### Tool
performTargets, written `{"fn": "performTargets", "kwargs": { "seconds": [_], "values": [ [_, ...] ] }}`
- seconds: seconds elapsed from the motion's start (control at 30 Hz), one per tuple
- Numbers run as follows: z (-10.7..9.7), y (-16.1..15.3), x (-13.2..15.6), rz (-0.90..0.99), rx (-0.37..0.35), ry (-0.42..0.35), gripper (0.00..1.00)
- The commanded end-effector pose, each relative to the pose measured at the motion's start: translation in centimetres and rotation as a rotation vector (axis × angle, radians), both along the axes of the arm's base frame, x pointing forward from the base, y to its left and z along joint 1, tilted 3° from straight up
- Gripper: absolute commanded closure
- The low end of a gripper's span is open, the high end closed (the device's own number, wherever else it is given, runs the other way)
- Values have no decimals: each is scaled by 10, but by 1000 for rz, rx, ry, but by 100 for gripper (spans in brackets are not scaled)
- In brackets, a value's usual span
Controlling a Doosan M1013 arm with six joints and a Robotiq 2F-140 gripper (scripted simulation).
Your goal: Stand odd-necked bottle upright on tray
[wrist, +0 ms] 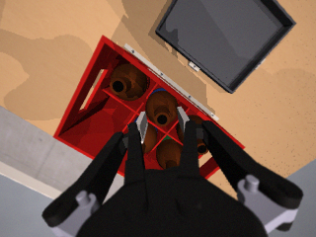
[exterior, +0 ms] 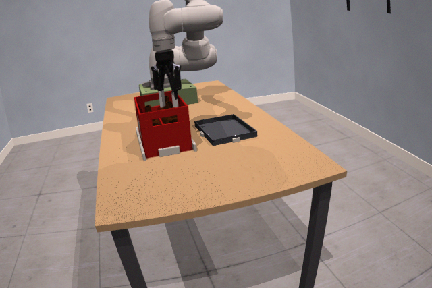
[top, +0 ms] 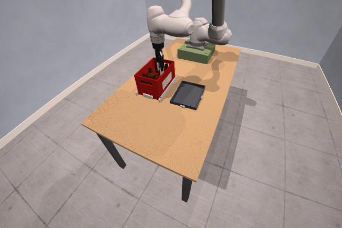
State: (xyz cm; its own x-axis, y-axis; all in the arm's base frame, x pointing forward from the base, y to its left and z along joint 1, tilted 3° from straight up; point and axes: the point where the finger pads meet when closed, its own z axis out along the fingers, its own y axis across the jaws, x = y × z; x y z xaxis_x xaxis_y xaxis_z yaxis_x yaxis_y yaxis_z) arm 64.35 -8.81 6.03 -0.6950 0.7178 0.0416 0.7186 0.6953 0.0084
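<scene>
The red crate (top: 147,90) (exterior: 167,138) (wrist: 74,106) stands level on the table. Several brown bottles stand in its cells. One bottle (wrist: 129,81) is in the corner cell at upper left of the wrist view. Another bottle (wrist: 160,103) stands in the middle cell of the tray-side row. My gripper (top: 160,71) (exterior: 168,104) (wrist: 162,116) points down into the crate and is partly open, its fingertips on either side of that middle bottle's neck with gaps showing. Other bottles are partly hidden by the fingers. The dark tray (top: 187,95) (exterior: 227,130) (wrist: 222,39) lies level with no bottle on it.
White rails (top: 167,91) (exterior: 169,150) (wrist: 162,74) border the crate's base. Small pale blocks (top: 182,105) (exterior: 235,139) (wrist: 194,65) touch the tray's edges. The green robot base (top: 193,55) (exterior: 188,94) is behind the crate. The crate's high walls surround the fingertips.
</scene>
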Motion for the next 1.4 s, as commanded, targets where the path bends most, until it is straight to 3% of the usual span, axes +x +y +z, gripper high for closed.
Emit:
{"fn": "performTargets", "kwargs": {
  "seconds": [0.0, 1.0, 1.37],
  "values": [
    [-3, 4, 0, -3, 4, 1, 62],
    [-3, 4, 0, -3, 4, 1, 62],
    [9, 4, 0, -3, 4, 1, 62]
  ]
}}
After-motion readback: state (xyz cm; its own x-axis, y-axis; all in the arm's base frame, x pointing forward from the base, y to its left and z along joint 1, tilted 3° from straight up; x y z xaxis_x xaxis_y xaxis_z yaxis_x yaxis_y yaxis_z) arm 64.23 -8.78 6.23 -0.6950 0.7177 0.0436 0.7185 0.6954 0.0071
